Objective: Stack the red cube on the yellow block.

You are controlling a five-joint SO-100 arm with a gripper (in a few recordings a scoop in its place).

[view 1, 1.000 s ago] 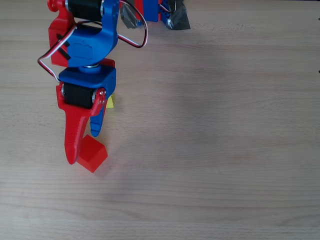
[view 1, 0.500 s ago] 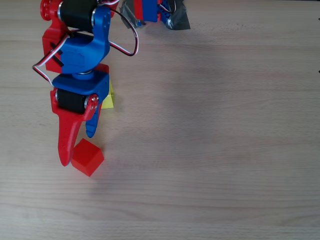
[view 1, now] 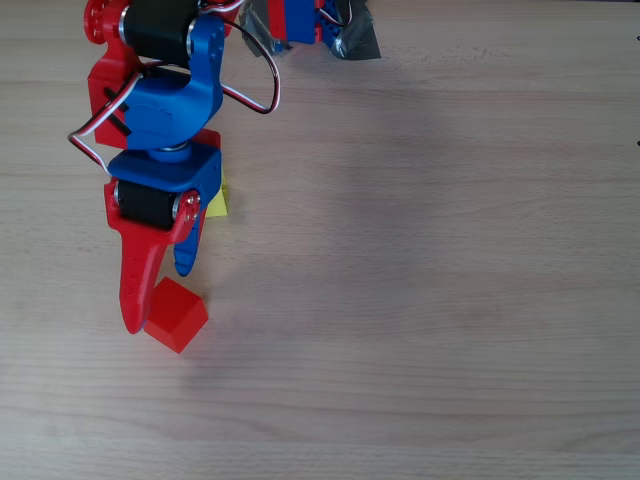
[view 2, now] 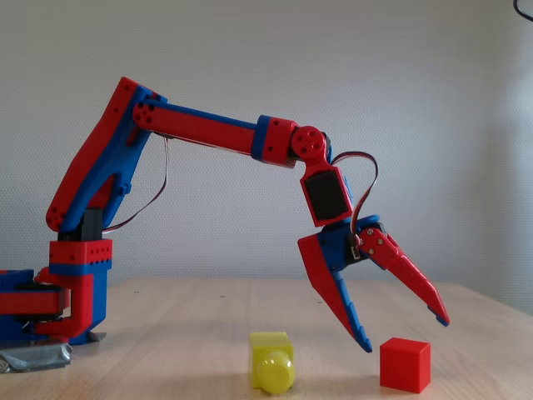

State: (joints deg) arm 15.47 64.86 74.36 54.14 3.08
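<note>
The red cube rests on the wooden table. My gripper is open and hangs just above it, with the fingertips straddling the cube. In the overhead view the long red finger runs along the cube's left side and the blue finger ends just above it. The yellow block stands on the table toward the arm's base, its round stud facing the fixed camera. From overhead it is mostly hidden under the wrist.
The arm's base is held down with grey tape at the table's far edge. Bare wooden table stretches to the right of the cube and the block.
The gripper swung slightly left, uncovering more of the yellow block. The red cube shifted a little left and down. In the last half second the gripper moved down a little.
</note>
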